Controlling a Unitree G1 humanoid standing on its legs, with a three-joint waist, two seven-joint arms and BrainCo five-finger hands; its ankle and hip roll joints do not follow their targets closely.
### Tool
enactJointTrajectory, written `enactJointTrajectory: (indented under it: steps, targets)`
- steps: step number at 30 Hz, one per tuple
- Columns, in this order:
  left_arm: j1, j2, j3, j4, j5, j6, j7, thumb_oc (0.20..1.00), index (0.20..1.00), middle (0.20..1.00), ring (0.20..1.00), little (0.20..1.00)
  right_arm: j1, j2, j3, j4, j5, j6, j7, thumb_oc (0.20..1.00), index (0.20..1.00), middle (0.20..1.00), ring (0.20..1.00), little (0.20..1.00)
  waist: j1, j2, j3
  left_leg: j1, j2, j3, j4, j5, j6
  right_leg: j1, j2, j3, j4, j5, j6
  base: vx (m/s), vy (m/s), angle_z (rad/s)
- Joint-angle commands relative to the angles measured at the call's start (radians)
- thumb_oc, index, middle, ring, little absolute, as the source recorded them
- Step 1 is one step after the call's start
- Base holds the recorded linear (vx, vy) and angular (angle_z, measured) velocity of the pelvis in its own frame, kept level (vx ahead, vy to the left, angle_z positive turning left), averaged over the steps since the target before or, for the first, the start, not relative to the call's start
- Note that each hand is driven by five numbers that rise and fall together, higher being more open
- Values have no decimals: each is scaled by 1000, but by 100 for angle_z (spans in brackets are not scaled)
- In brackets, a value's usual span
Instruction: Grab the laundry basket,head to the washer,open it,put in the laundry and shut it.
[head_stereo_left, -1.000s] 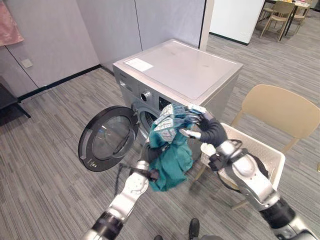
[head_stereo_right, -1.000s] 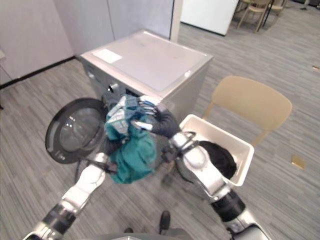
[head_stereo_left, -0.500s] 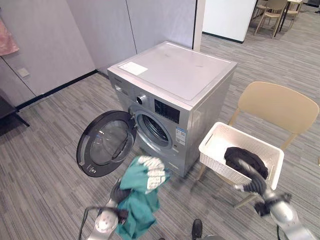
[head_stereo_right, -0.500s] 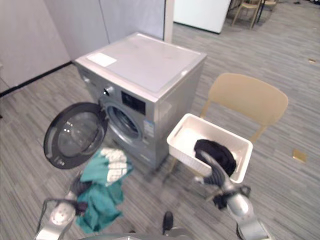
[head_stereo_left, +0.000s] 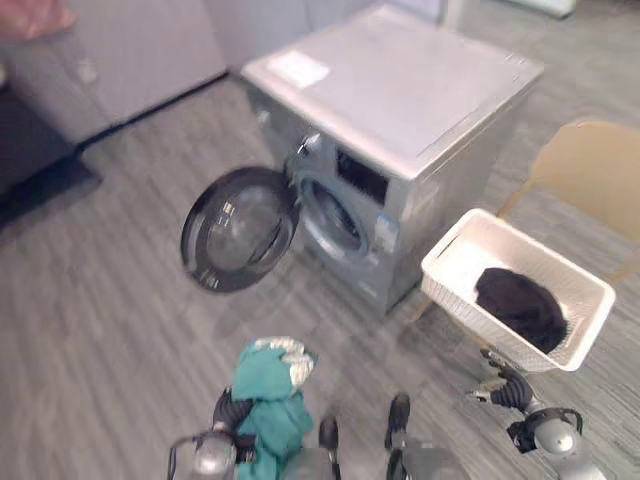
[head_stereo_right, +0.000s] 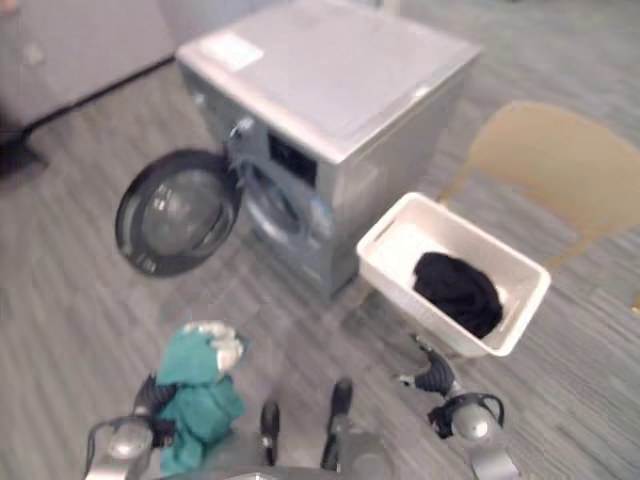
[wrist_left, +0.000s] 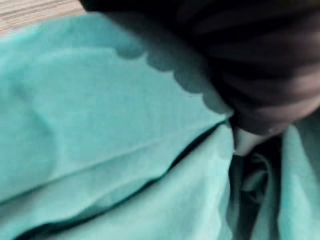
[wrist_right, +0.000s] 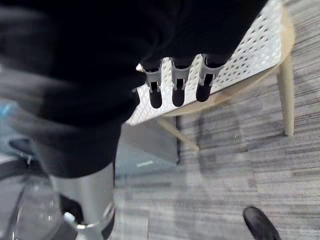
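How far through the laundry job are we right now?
Done: the washer door is open, and the basket sits on the chair beside it. In hand: the left hand holds a teal garment. Left: load it and the black clothing, then shut the door.

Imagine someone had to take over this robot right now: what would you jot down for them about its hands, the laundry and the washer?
Left hand: low near the floor, gripping the teal garment, which bunches over it.
Right hand: empty, fingers relaxed, low in front of the white laundry basket.
The basket sits on a tan chair beside the washer, with a dark garment inside it.
Done: washer door is swung open; the teal piece is out of the basket.
Left: put the teal garment into the drum, then the dark one, then shut the door.
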Motion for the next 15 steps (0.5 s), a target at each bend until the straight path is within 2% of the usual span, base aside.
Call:
enactJointTrajectory:
  steps: [1, 6, 8, 9, 10, 11, 12, 13, 14, 15]
  targets:
    - [7, 58, 29, -72, -24, -43, 38, 200, 200, 200, 200, 200, -55, 5, -7, -6, 8, -17, -46, 1000, 1000, 1000, 1000, 1000, -17, -13, -26, -8, 42, 179, 82, -13, -17, 138, -71, 12, 84, -206, 118, 6, 82, 123]
    - [12, 61, 19, -105, -13, -41, 26, 200, 200, 200, 200, 200, -60, 10, 3, -6, -3, -6, -42, 1000, 1000, 1000, 1000, 1000, -21, -15, -31, -16, 52, 197, 111, -24, -12, 163, -91, -32, 90, -207, 125, 119, 143, 73]
    - [20, 67, 18, -118, -2, -36, 21, 200, 200, 200, 200, 200, -79, 25, 24, -6, -10, 4, -36, 1000, 1000, 1000, 1000, 1000, -4, -28, -28, -26, 30, 174, 122, -54, 12, 174, -120, -31, 124, -211, 138, 220, 319, 42]
    - [20, 73, 20, -121, 1, -36, 22, 200, 200, 200, 200, 200, -91, 39, 39, 1, -17, 3, -34, 1000, 1000, 1000, 1000, 1000, 15, -34, -27, -24, 10, 161, 116, -77, 33, 165, -147, -31, 184, -223, 148, 195, 303, 31]
    - [11, 80, 18, -124, 2, -34, 24, 200, 200, 200, 200, 200, -101, 45, 45, -4, -15, 3, -34, 1000, 1000, 1000, 1000, 1000, 19, -36, -20, -18, -3, 147, 111, -84, 40, 145, -156, -16, 238, -219, 146, 284, 347, 9]
    - [-16, 90, 2, -121, 7, -36, 29, 200, 200, 200, 200, 200, -119, 49, 56, -7, -13, 1, -37, 1000, 1000, 1000, 1000, 1000, 6, -41, -14, -1, -32, 113, 89, -97, 54, 81, -133, 80, 324, -227, 151, 196, 184, 32]
    - [-16, 90, 2, -121, 7, -36, 29, 200, 200, 200, 200, 200, -119, 50, 56, -7, -13, 1, -38, 1000, 1000, 1000, 1000, 1000, 7, -42, -14, -1, -32, 114, 89, -97, 54, 80, -133, 81, 325, -227, 151, 234, 196, 68]
    - [-31, 91, -9, -124, 9, -37, 33, 200, 200, 200, 200, 200, -127, 49, 62, -15, -12, 2, -38, 1000, 1000, 1000, 1000, 1000, -11, -40, -9, 19, -44, 90, 68, -100, 57, 30, -89, 159, 356, -245, 145, 243, 123, 90]
    - [-40, 88, -17, -119, 11, -40, 30, 200, 200, 200, 200, 200, -130, 48, 70, -19, -6, 1, -35, 1000, 1000, 1000, 1000, 1000, -23, -36, 1, 45, -55, 67, 47, -104, 62, -10, -61, 200, 353, -242, 144, 304, 135, 71]
    - [-46, 87, -24, -114, 15, -42, 31, 200, 200, 200, 200, 200, -131, 49, 74, -17, -2, -1, -36, 1000, 1000, 1000, 1000, 1000, -26, -34, 8, 58, -57, 59, 39, -107, 65, -29, -56, 197, 344, -234, 140, 265, 52, 62]
